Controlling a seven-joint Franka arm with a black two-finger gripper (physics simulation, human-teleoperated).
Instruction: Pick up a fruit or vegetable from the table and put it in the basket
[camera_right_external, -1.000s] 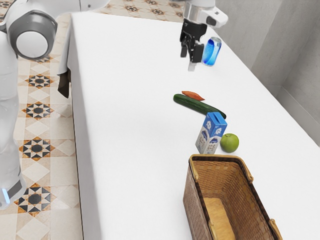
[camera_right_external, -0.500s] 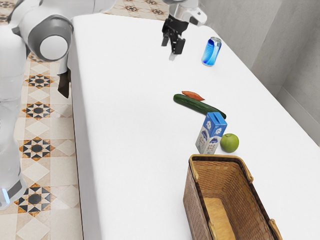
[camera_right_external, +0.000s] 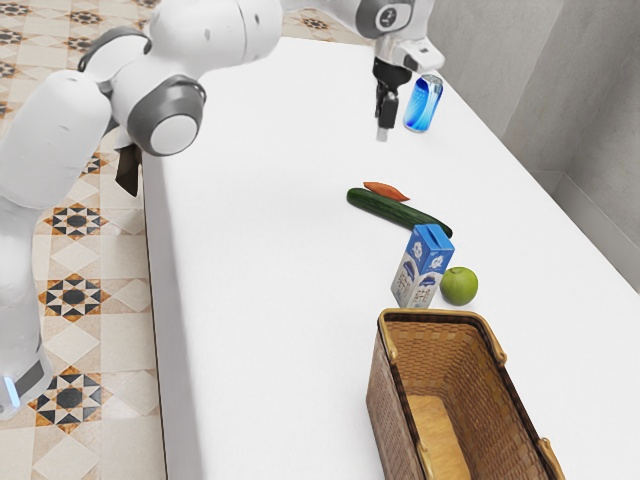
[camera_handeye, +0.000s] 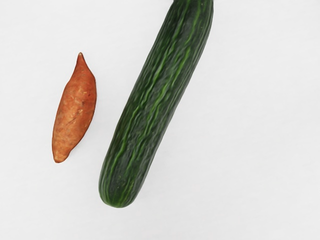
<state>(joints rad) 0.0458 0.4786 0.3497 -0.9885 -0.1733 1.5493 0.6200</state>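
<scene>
A milk carton (camera_right_external: 422, 268) stands upright between the cucumber (camera_right_external: 395, 210) and the basket (camera_right_external: 435, 316), with a green apple (camera_right_external: 459, 286) just beside it on the exterior view's right. A blue can (camera_right_external: 424, 104) is at the far part of the table (camera_right_external: 270, 250), near the gripper (camera_right_external: 384, 128), which hangs above the tabletop beyond the vegetables; whether it's clenched or released, I can't tell. The basket, at the near end, is woven brown wicker with a paler, flat bottom. The cucumber is long and dark green, ridged with lighter streaks and rounded at its end; the sweet potato (camera_handeye: 75, 115) is rusty orange, mottled, and tapers to a point. Both lie on the white table, apart, the sweet potato on the far side. The cucumber's long axis slants from far left to near right in the exterior view, toward the carton; the sweet potato lies roughly alongside.
</scene>
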